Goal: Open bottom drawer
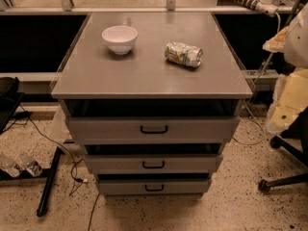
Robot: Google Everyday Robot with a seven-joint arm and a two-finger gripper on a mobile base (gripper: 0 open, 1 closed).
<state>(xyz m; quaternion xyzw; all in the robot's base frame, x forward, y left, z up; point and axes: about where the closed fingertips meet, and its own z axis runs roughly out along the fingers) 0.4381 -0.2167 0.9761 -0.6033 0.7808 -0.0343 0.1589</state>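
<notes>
Camera view shows your hand at the right edge, open and tilted somewhat off straight down. The bottom drawer (185, 186) sits lowest of three, its black bar handle (154, 187) lying crosswise.

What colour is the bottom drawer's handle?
Black handle on the grey bottom drawer, clear in the camera view. Gripper is at the right edge of the frame.

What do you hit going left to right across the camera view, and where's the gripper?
Order: plastic bottles on the floor → white bowl → crushed can → chair base. Bowl and can sit on the cabinet top, above the bottom drawer. The gripper is in view at the right edge.
</notes>
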